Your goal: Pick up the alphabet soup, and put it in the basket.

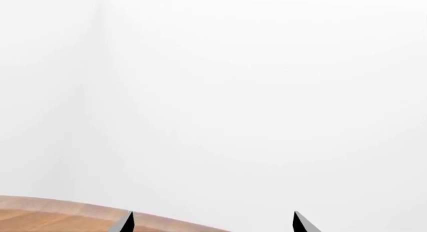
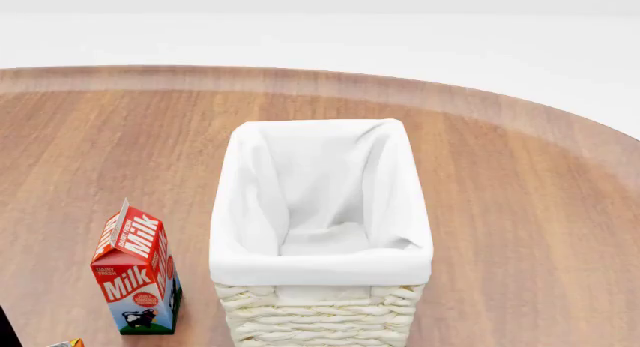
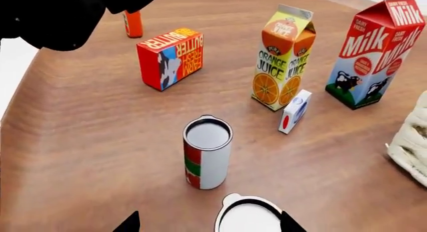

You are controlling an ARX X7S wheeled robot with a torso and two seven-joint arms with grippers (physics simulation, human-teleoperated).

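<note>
The alphabet soup (image 3: 248, 216) sits between the right gripper (image 3: 208, 223)'s wide-spread fingertips, contact unclear; the left gripper (image 1: 212, 223) gapes empty.

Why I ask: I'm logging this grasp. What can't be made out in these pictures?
- Right wrist view: the can between the right claw tips shows only its top. The bottom edge cuts off its label, so its brand is unconfirmed.
- Head view: neither claw is fully in frame, and the basket loses its base to the bottom edge.
- Left wrist view: the left claw shows only its tips, facing blank white.
</note>
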